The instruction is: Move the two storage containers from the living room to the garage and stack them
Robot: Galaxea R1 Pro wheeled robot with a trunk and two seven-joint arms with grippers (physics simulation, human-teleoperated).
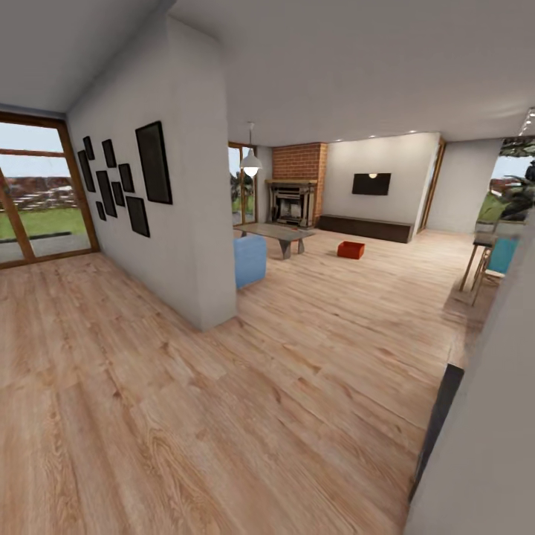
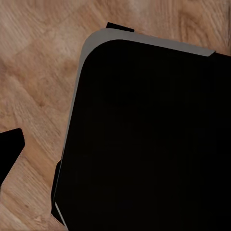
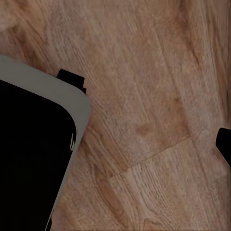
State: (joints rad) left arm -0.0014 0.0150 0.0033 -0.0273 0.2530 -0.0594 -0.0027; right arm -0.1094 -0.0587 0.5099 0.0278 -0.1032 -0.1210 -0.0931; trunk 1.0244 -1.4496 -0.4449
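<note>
One orange-red storage container [image 1: 351, 250] sits on the light wood plank floor [image 1: 297, 386] of the living room, far ahead, near the dark low TV cabinet [image 1: 364, 227]. The garage is out of view. In the left wrist view a single dark fingertip [image 2: 10, 148] shows at the frame's edge beside the robot's black base [image 2: 149, 139], above the wood floor. In the right wrist view one dark fingertip [image 3: 224, 144] shows at the edge, with the base's corner [image 3: 33, 159] on the other side. Nothing is seen in either gripper.
A white partition wall [image 1: 189, 208] with black frames stands ahead on the left. A blue sofa end [image 1: 250, 260] and a coffee table [image 1: 276, 233] lie beyond it. A brick fireplace [image 1: 298, 182] and a TV [image 1: 371, 183] are at the back. A wall edge [image 1: 483, 431] is close at the right.
</note>
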